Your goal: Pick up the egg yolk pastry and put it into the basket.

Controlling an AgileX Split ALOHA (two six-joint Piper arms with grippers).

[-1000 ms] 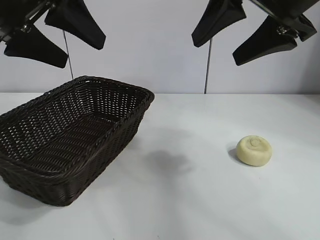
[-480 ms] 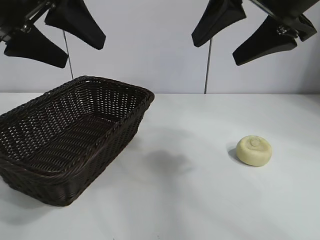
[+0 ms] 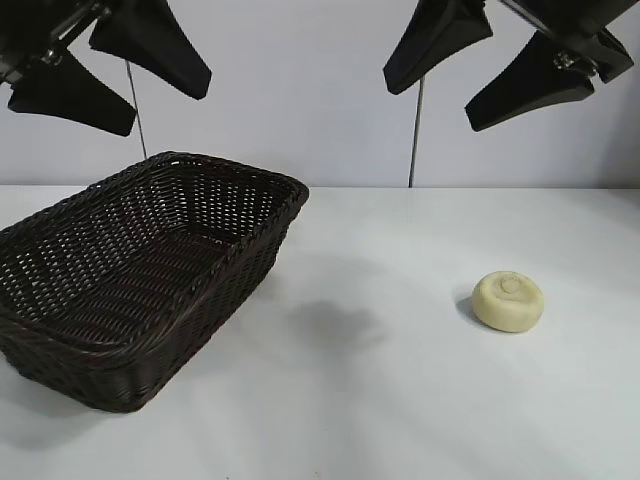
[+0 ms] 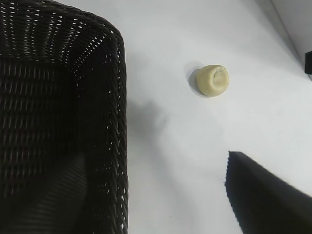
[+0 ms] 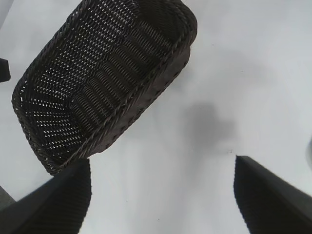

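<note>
The egg yolk pastry (image 3: 508,300), a small pale yellow puck with a round mark on top, lies on the white table at the right. It shows again in the left wrist view (image 4: 212,80). The dark brown wicker basket (image 3: 232,262) stands at the left with nothing in it. My left gripper (image 3: 165,105) hangs high over the basket, open and holding nothing. My right gripper (image 3: 430,105) hangs just as high above the table's right half, up and left of the pastry, also open and unladen.
White tabletop (image 3: 380,400) lies bare between basket and pastry. In the left wrist view the basket's rim (image 4: 121,97) runs between my left gripper's (image 4: 156,161) fingers. In the right wrist view the basket (image 5: 131,105) sits beyond my right gripper (image 5: 162,161). A grey wall stands behind.
</note>
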